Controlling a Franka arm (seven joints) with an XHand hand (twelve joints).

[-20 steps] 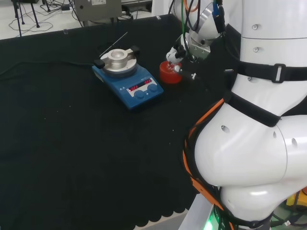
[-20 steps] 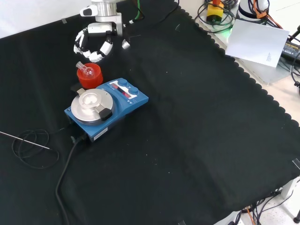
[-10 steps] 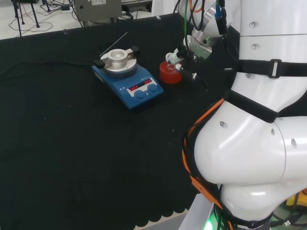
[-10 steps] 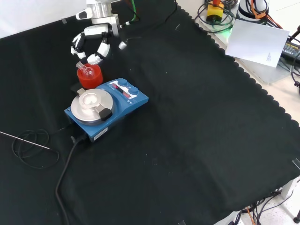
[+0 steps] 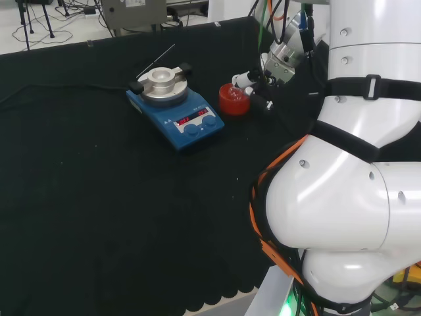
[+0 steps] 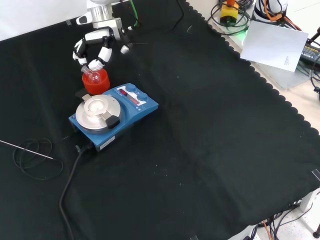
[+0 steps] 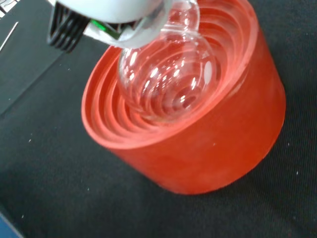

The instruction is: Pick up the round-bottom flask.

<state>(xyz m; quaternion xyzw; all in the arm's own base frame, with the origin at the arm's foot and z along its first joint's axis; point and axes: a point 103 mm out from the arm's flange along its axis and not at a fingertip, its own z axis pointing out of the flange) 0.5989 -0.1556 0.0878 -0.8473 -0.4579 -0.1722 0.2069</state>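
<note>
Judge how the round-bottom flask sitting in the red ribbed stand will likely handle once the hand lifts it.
The round-bottom flask is clear glass, so probably fragile and slippery. It looks empty, so likely light. Its round bulb only rests in the red ribbed stand, so it would probably roll if set on bare cloth. The hand is near its neck.

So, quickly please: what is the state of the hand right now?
Hand: fingers curled over the round-bottom flask in its red stand; whether they hold it cannot be told.
</note>
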